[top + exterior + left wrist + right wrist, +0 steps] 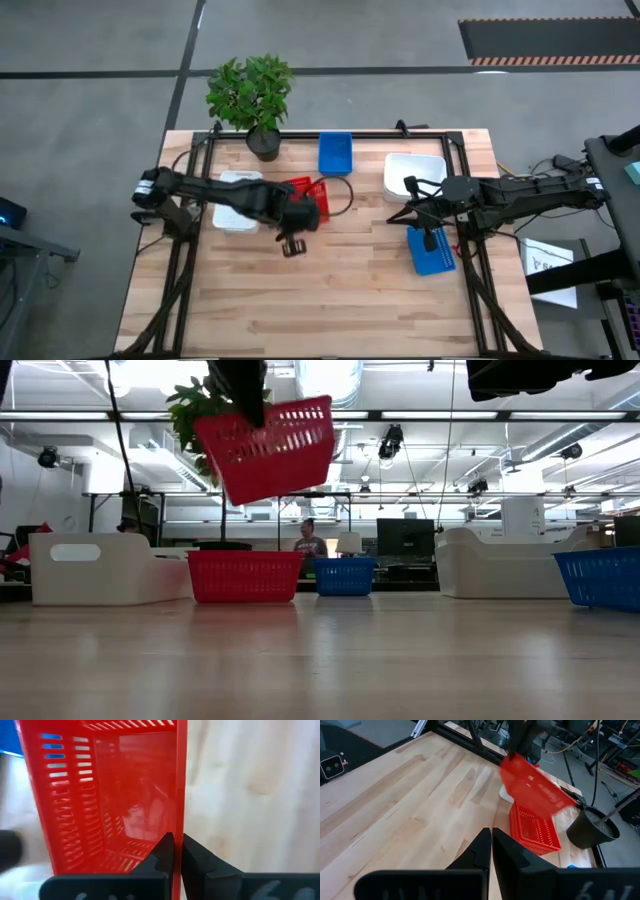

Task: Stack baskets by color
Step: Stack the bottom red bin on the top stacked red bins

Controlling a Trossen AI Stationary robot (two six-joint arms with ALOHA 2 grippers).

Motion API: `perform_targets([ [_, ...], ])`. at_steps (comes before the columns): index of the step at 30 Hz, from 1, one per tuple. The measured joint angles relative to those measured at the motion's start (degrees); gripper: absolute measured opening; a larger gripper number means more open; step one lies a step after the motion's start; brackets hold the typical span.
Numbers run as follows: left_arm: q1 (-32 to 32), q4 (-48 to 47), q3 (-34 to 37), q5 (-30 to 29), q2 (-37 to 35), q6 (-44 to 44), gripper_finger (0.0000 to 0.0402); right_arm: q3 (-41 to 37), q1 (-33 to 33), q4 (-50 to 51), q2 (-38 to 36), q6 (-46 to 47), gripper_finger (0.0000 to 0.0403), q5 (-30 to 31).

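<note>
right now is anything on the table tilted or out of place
One thing: a red basket hangs in the air, tilted, pinched by its wall in the shut left gripper, above another red basket standing flat on the table. The right gripper is shut and empty. The blue and white baskets sit level.

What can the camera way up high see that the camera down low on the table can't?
Only the high view fully shows the right gripper, shut and empty, near the right white basket, and the left gripper.

Only the low view shows that the held red basket hangs tilted in the air above the red basket on the table, plus a person far behind.

Both show the plant, white baskets and blue baskets.
</note>
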State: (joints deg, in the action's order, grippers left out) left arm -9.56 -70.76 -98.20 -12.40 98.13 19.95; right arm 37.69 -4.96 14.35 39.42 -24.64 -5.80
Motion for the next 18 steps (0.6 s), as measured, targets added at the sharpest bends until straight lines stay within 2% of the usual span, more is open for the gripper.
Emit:
perform_targets([
  [9, 7.6, -0.8, 6.9, -4.0, 0.9, -10.0, 0.0, 0.0, 0.0, 0.3, 0.0, 0.3, 0.0009, 0.0],
  [18, 11.5, 0.2, 11.3, -7.2, 2.8, -11.5, 0.0, 0.0, 0.0, 0.4, 0.0, 0.7, 0.0009, 0.0],
])
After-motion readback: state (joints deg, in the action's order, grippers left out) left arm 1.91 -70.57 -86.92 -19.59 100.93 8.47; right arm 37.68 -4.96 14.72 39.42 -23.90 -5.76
